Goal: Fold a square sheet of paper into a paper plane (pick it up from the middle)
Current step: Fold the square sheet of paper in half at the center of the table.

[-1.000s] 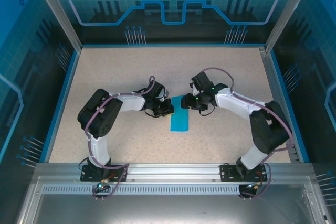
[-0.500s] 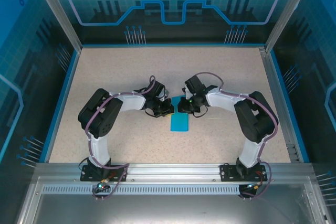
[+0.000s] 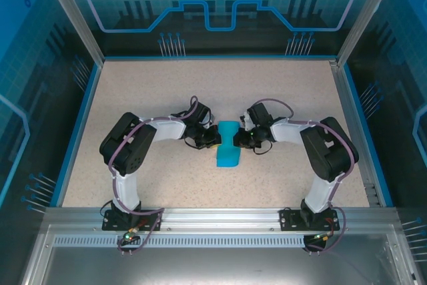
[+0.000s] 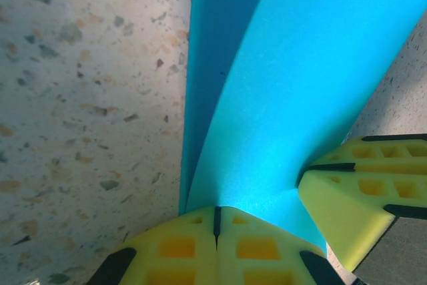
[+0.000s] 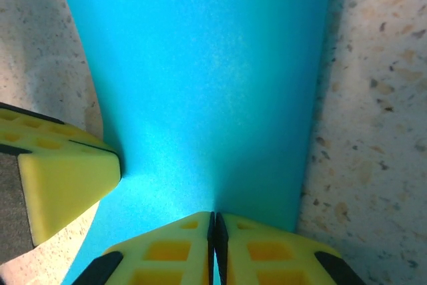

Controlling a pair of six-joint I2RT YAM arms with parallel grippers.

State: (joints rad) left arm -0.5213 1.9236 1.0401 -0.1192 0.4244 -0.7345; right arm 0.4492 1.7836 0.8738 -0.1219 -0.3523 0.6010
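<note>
Speckled beige table [image 3: 147, 91] carried both arms, which were bolted at its near edge. Farther in, at mid-table, the folded sheet of paper [image 3: 228, 148] lay as a narrow strip between the two claws. The left gripper [image 3: 212, 139] was fully closed, pinching the strip's left edge. The right gripper [image 3: 241, 139] was partly open at the right edge. The paper bowed upward at the left grip. Blue enclosure panels [image 3: 220, 5] stood beyond.

My table [image 3: 160, 91] is a speckled beige top inside a blue rim. Midway across it lies the teal sheet of paper [image 3: 228, 146], folded narrow, lower layer flat on the speckles.
</note>
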